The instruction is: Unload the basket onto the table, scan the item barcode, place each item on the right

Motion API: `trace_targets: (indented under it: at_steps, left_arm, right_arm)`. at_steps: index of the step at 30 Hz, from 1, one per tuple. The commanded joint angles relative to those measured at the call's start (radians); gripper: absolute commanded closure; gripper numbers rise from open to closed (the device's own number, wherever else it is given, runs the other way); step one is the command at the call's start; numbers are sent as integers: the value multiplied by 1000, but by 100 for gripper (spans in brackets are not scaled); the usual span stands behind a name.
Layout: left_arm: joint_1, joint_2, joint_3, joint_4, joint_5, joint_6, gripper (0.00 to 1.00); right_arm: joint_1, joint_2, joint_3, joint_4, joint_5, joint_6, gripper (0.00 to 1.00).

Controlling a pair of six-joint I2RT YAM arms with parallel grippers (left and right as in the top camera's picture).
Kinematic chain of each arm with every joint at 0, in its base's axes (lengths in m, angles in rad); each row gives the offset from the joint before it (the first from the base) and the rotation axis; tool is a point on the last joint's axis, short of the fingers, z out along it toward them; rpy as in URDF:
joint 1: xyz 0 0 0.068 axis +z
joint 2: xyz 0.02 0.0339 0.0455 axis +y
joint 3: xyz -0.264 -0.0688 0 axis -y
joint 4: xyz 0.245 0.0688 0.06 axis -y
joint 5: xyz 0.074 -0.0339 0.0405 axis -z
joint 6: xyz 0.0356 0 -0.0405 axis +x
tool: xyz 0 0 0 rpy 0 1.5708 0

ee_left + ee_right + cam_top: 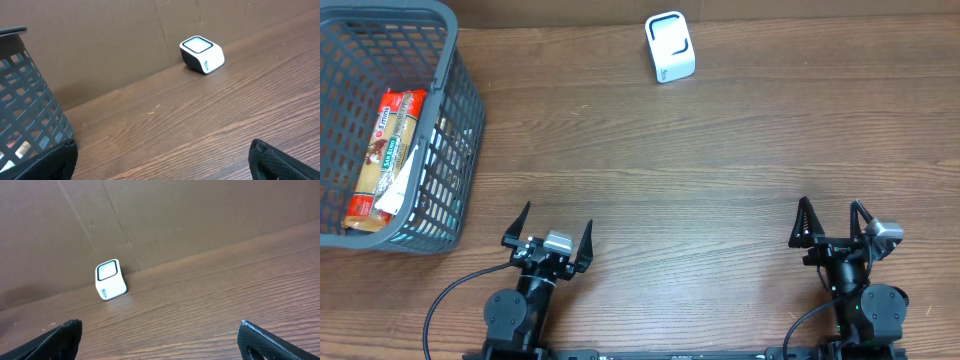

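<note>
Wood-grain surface (pixel 670 170), both arms parked low at the near edge. Left claw (pixel 557 220) and right claw (pixel 830 210) are spread wide, gripping nothing. The snack packet (pixel 388 150) lies in the grey basket (pixel 460 150) far left, white scanner (pixel 670 47) far middle.

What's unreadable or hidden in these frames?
Barcode on the orange-and-green snack packet: overhead, too small, partly under a white paper slip.
Grey plastic mesh basket: left side cut off by overhead's edge; left wrist shows only its wall.
White cube scanner label: too small, every view.
</note>
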Motion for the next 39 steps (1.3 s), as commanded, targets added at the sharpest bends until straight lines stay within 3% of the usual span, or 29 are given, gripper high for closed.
trace_targets:
  at_steps: [1, 29, 35, 39]
  left_arm:
    - [0, -10, -3, -3, 4, 12, 0]
    - [0, -10, -3, 0, -21, 22, 0]
    - [0, -10, 2, 76, 89, -43, 0]
    - [1, -7, 64, 99, 50, -95, 0]
  right_arm:
    - [5, -12, -10, 7, 6, -4, 0]
    - [5, -12, -10, 7, 6, -4, 0]
    - [5, -12, -10, 7, 6, -4, 0]
    - [5, -12, -10, 7, 6, -4, 0]
